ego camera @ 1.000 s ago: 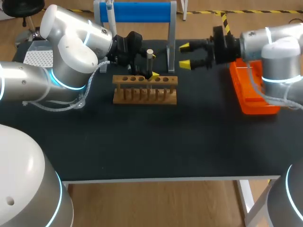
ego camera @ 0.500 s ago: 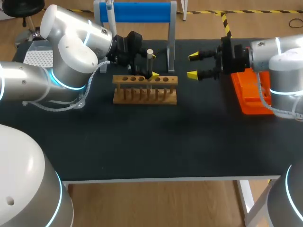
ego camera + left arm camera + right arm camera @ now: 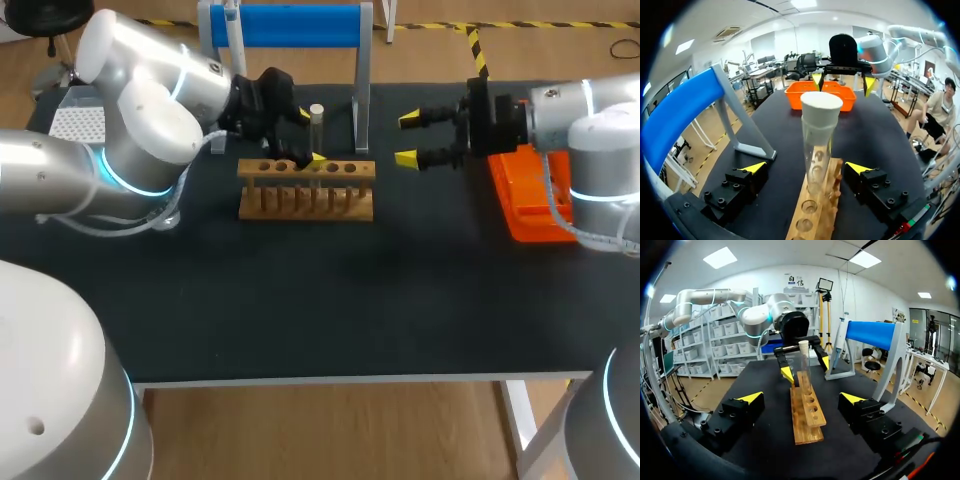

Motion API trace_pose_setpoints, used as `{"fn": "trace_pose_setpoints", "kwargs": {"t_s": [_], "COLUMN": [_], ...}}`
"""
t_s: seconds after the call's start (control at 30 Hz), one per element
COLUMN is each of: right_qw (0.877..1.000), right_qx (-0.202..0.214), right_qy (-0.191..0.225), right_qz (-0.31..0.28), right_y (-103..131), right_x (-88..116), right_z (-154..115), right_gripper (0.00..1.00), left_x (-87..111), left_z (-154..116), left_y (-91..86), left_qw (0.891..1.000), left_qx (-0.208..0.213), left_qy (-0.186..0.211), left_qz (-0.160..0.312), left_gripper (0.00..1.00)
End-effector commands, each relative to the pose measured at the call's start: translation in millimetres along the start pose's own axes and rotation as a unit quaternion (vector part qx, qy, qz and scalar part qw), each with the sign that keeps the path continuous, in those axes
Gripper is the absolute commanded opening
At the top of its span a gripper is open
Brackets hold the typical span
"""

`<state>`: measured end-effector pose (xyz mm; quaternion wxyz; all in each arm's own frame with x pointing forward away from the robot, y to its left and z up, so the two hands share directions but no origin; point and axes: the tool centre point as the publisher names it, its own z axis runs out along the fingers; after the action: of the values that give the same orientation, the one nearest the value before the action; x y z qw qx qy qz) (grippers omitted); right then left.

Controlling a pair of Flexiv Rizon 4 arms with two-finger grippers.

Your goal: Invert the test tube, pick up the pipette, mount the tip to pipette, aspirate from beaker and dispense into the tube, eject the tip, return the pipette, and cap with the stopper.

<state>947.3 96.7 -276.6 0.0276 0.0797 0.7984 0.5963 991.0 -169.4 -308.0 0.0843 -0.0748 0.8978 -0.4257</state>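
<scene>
Upright in a hole of the wooden rack (image 3: 306,190), the test tube (image 3: 817,145), pale-topped, between the fingers of the left gripper (image 3: 806,168), a gap on either side; well apart from the right gripper (image 3: 407,139), itself just beside the orange tray (image 3: 530,215); tube's foot hidden in the rack, its lower part masked by the left fingers in the head view; contents not discernible; left fingers spread wide, touching nothing; right fingers likewise parted, empty, pointed toward the rack.
</scene>
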Motion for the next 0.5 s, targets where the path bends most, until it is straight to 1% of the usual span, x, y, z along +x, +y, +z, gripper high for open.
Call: {"fn": "trace_pose_setpoints", "kwargs": {"t_s": [0.03,0.23,0.37,0.5], "right_qw": [1.000,1.000,1.000,1.000], "right_qx": [0.001,0.001,0.001,0.001], "right_qy": [0.000,0.000,0.000,0.000], "right_qz": [0.000,0.000,0.000,0.000], "right_y": [1,1,1,1], "right_x": [0,0,0,0], "right_z": [-1,-1,-1,-1], "right_gripper": [1.00,1.00,1.00,1.00], "left_x": [3.9,-0.4,-5.0,-6.6], "left_z": [-10,-20,-29,-31], "left_y": [2.7,10.5,15.6,17.8], "left_qw": [1.000,0.998,0.997,0.996], "left_qx": [-0.014,-0.043,-0.047,-0.049], "left_qy": [-0.015,-0.044,-0.062,-0.066], "left_qz": [-0.004,-0.014,-0.027,-0.033], "left_gripper": [1.00,1.00,1.00,1.00]}}
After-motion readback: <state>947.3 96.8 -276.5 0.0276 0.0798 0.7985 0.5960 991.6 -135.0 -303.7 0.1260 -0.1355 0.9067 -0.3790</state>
